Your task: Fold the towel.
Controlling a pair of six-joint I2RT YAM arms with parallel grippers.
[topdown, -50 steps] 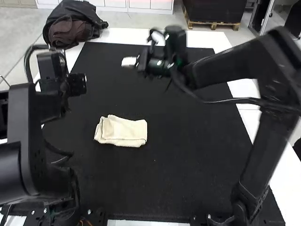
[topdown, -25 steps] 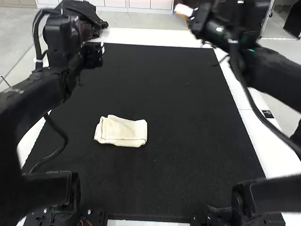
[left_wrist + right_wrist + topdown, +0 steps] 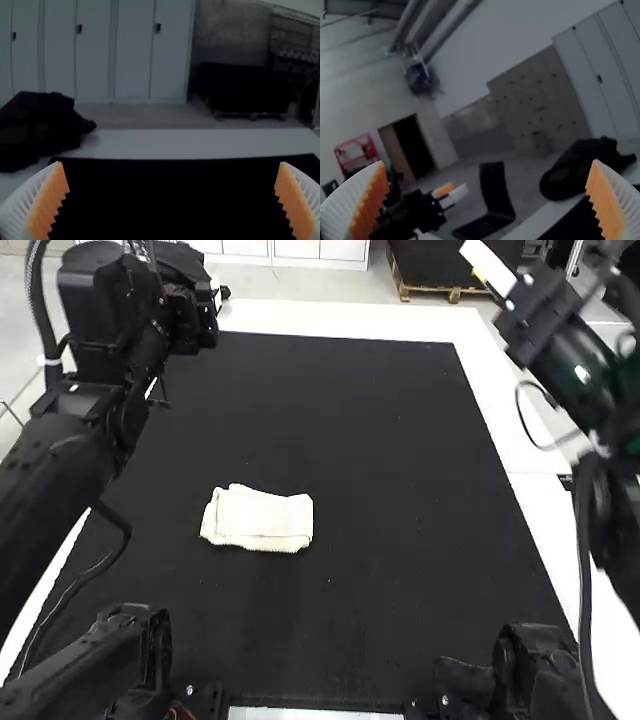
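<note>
- Off past the mat's [image 3: 400, 500] far right corner, that's where the right gripper [image 3: 489, 161] has ended up, having swung out from over the far middle a second ago
- Over on the far left, the left gripper [image 3: 171, 163] has shifted farther forward too, towards the bag [image 3: 40, 130]
- Well apart from both sets of jaws, on the near side of them, the towel [image 3: 258, 518] hasn't budged through all that; it lies flat on the mat in a small oblong, layers stacked, edges a little uneven
- To me that looks like both arms backing off with the folding done, or as good as done; all I'd ask for next is that they stay out of the way
- Left jaws: spread wide, nothing between them, touching nothing, the bag out beyond them
- Right jaws: spread wide as well, pinching nothing and well away from the cloth
- If a neater fold were wanted, one of them would have to come back and might drag the top layer loose
</note>
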